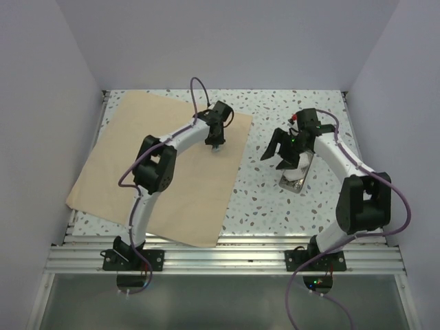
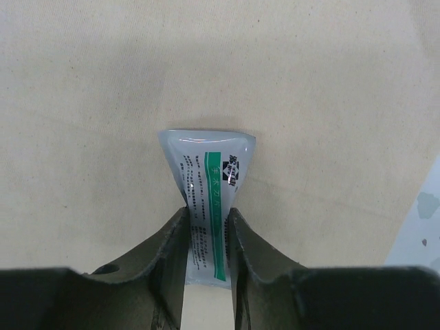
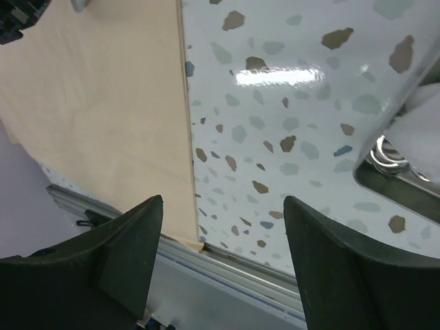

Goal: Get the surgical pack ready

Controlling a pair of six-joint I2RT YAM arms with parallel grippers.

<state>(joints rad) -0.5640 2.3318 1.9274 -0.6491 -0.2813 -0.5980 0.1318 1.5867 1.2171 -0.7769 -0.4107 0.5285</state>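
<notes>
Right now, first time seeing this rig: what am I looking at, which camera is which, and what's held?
Two robot arms are bolted at the table's near edge. The wide picture comes from a fixed camera above and behind them. The other two come from a camera on each wrist, looking past its own fingers. A tan wrap sheet lies on the speckled tabletop. Beside it is a steel tray holding white gauze and what look like ring handles. The left gripper pinches a small sealed packet over the sheet. The right gripper is open and empty, near the tray.
</notes>
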